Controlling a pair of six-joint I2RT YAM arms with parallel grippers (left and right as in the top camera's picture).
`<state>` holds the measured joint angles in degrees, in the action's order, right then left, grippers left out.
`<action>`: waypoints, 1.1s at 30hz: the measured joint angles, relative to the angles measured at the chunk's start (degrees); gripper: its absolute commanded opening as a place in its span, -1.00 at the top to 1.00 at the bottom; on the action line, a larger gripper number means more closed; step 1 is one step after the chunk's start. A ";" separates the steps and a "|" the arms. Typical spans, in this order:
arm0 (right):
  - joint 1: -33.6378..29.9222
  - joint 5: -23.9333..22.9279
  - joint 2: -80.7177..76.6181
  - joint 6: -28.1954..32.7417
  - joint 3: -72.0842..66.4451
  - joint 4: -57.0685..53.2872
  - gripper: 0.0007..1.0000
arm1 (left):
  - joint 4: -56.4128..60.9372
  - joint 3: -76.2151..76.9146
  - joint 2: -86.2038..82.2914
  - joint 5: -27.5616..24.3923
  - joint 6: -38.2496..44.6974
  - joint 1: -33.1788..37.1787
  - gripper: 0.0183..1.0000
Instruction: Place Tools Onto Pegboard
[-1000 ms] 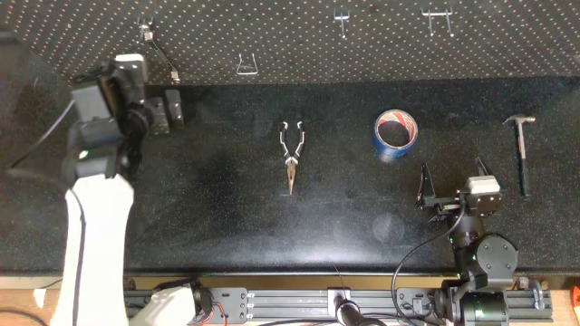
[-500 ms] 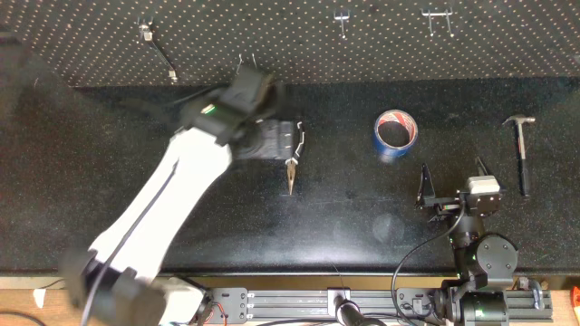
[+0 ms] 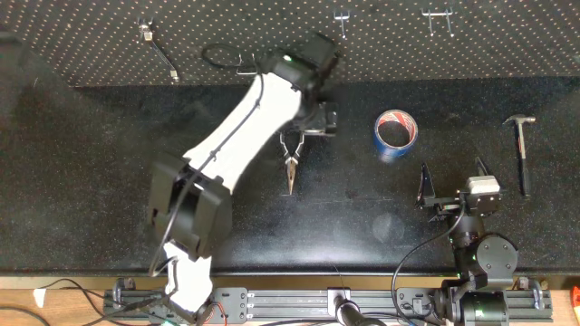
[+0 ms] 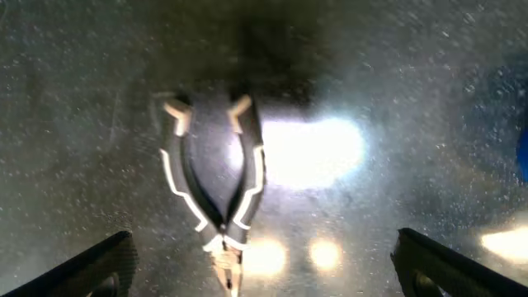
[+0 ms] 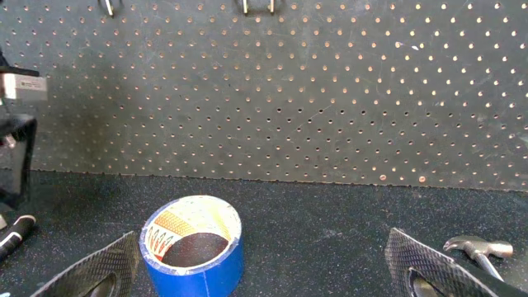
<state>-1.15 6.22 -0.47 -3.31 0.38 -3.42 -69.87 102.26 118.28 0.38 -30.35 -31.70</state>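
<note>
Over pliers, left jaws wide, empty.

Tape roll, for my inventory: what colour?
The tape roll is blue; right wrist view shows it best.

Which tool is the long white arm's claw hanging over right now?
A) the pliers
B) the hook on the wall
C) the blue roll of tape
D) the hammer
A: the left wrist view looks straight down on the pliers, which lie flat between the spread fingers of the left gripper, not yet grasped.
</note>
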 measured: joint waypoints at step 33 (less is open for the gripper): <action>0.02 0.00 0.00 0.00 0.00 0.00 -0.95 | 11.17 -13.35 -0.61 1.01 1.03 4.94 -1.00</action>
<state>-1.13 6.22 -0.47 -3.31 0.38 -3.42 -58.70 88.90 117.67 1.39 -29.32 -26.76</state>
